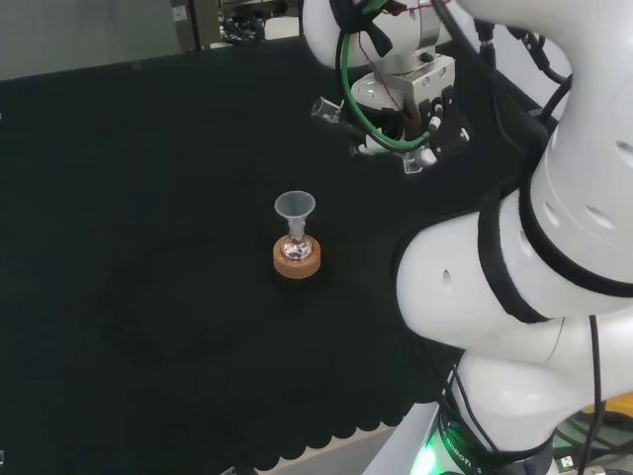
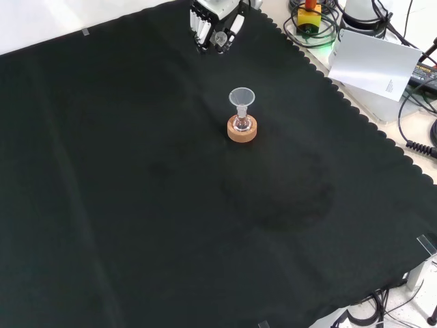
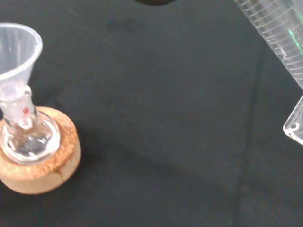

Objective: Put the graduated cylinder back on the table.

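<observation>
The black cloth [image 2: 136,205] covering the bench is the largest thing here and is mostly bare, which leaves plenty of flat room for setting something down. Over it reaches the white robot arm [image 1: 554,228], its big links bulking at the right of the head view.

The black and white hand [image 2: 217,26] hangs at the top of the front view, above the cloth's far edge. Its fingers look curled round a clear tube whose round mouth shows between them, though the glass is hard to make out there, so I would only say it probably has hold of it. The wrist view makes this likelier: the clear, ruled graduated cylinder [image 3: 279,42] runs slantwise close by the camera, with the edge of its foot at one end. It is held tilted and off the cloth, so it needs righting before its foot can meet the surface.

Near the middle of the cloth stands a small round-bottomed glass flask [image 3: 26,139] in a round cork ring stand [image 1: 297,259], which keeps it from rolling. A clear plastic funnel [image 1: 294,210] sits upright in its neck. This set is well apart from the hand.
</observation>
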